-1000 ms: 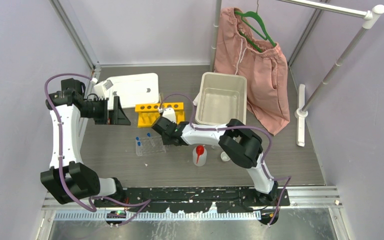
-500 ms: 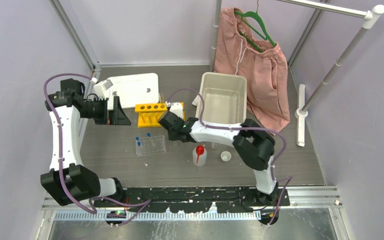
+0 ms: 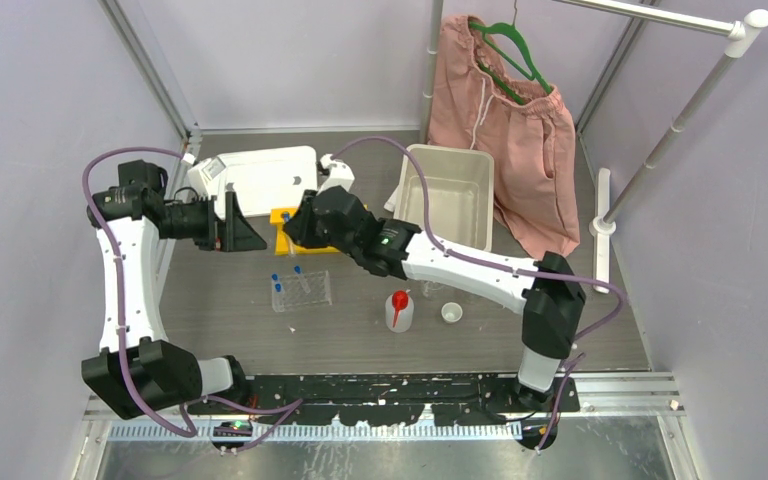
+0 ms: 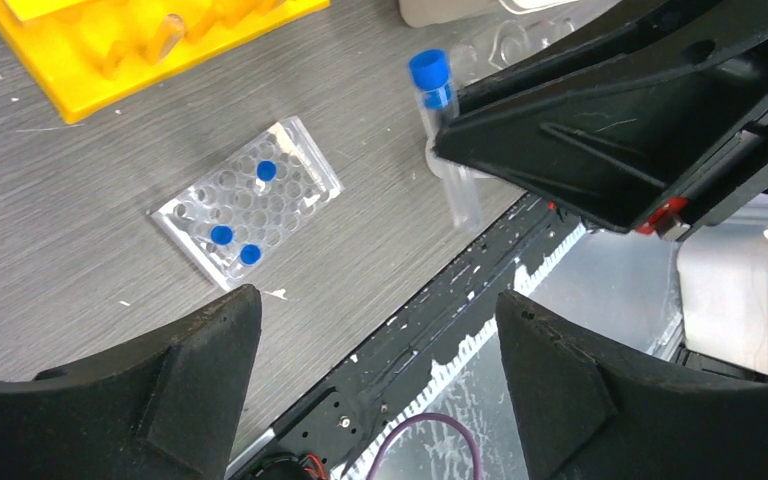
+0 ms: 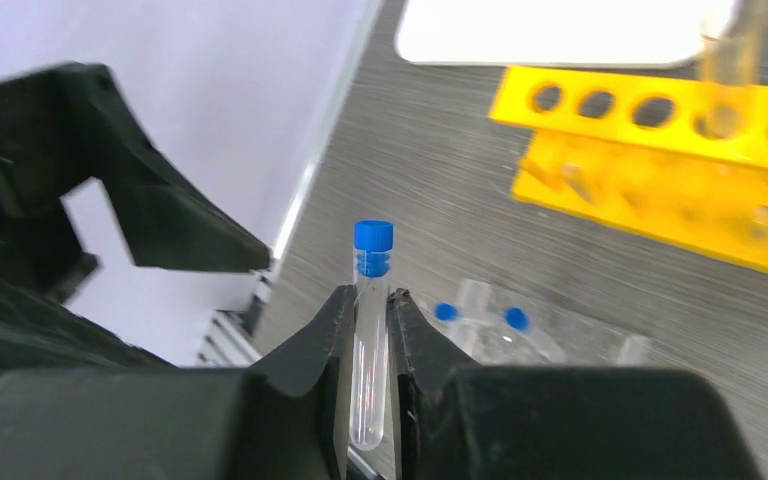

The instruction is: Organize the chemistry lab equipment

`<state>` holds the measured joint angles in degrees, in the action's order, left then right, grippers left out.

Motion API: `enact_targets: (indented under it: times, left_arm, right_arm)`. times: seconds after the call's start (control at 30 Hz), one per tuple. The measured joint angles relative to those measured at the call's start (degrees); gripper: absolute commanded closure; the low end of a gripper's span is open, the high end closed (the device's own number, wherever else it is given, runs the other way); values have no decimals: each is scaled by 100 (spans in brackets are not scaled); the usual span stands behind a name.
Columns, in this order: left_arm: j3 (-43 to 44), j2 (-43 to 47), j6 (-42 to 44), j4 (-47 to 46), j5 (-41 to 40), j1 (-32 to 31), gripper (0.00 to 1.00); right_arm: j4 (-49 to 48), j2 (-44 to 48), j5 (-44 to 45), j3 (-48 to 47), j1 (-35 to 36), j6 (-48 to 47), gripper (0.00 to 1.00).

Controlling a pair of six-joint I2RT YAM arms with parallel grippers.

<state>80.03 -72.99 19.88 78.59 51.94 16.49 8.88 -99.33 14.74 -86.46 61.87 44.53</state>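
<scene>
Two robot arms work over a grey table, seen from above. The right arm reaches far across to the left. Its right gripper [image 5: 372, 300] is clamped on a blue-capped tube [image 5: 370, 350], held in the air by the left end of the yellow six-hole rack [image 5: 650, 195]. The left gripper [image 4: 377, 300] faces it from the left, jaws spread wide and empty.

This looks like the transfer of one tube, either into a hole in the yellow rack or across to the waiting left gripper; which one is unclear. Either way, the next move calls for keeping the tube upright and lining it up closely before release.

Nearer, the clear grid rack [image 4: 245, 205] lies flat, holding three small blue-capped tubes [image 4: 222, 234].

The held tube is slim, clear and apparently empty. It is gripped mid-body, with its bright blue cap above the fingertips.
</scene>
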Motion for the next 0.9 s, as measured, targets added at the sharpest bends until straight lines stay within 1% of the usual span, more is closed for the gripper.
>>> enact_targets:
  times: [0.17,0.3,0.6,0.73,0.83,0.9]
  left_arm:
    - [0,79,28,70,192,2,17]
    - [-2,125,26,68,264,2,24]
    - [-22,101,17,57,367,2,51]
    - [-24,52,7,70,426,2,69]
    - [-24,48,-4,92,522,0,79]
    - [-24,48,-4,105,555,0,86]
  right_arm:
    - [-501,-444,-284,-481,66,387,99]
    - [-699,-699,-470,-737,109,678,99]
    - [-1134,-745,-546,-763,179,966,99]
    - [-1207,-745,-540,-763,195,977,99]
    - [-1207,-745,-538,-763,188,975,98]
    - [-1213,-745,-529,-763,188,973,95]
